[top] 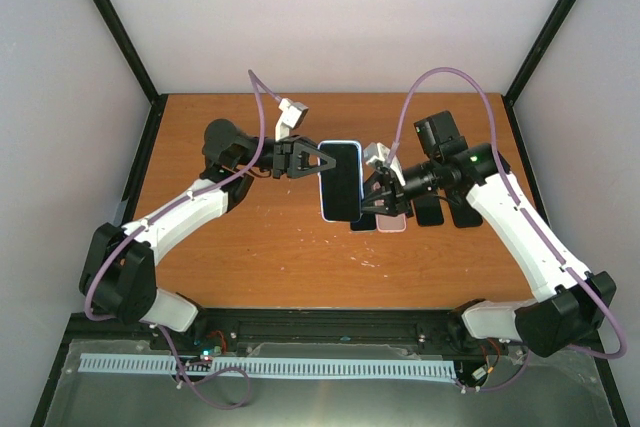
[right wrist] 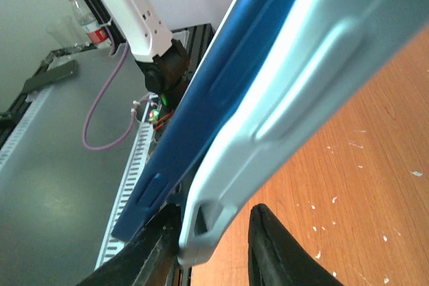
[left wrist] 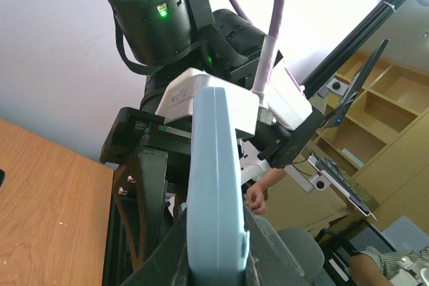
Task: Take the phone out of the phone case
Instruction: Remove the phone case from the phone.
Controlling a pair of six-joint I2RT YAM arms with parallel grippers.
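The left tool (top: 318,160) clamps the pale-blue phone case (left wrist: 214,185). The right tool (right wrist: 211,256) straddles its corner, grip unclear. The dark phone (right wrist: 214,98) sits partly out.

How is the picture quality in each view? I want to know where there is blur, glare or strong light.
Top external view: even light, sharp, no strong glare on the dark screen of the phone. Left wrist view: the phone case is close and slightly soft, before a bright wall. Right wrist view: the phone case fills the frame, soft, washed out at upper right.
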